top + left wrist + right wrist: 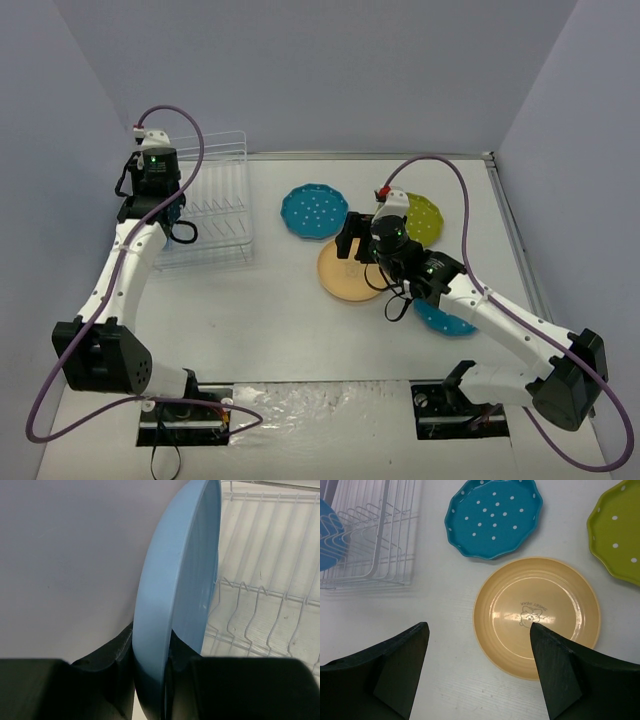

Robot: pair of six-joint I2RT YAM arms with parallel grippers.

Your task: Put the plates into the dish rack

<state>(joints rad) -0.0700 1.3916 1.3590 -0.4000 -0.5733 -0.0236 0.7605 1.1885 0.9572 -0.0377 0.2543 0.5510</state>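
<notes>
White table (300, 330) lay between grey walls; with our left gripper (150, 680) we clamped a light blue plate (180, 580) on edge at the left end of the dish rack (260, 605); our right gripper (479, 626) hung wide and empty above the orange-yellow plate (536, 617); the teal plate (492, 517) and lime plate (617, 535) lay farther off.

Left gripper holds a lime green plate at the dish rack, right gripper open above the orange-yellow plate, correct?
No: the left wrist view shows the left gripper holding a light blue plate at the dish rack. The right gripper is open above the orange-yellow plate.
</notes>
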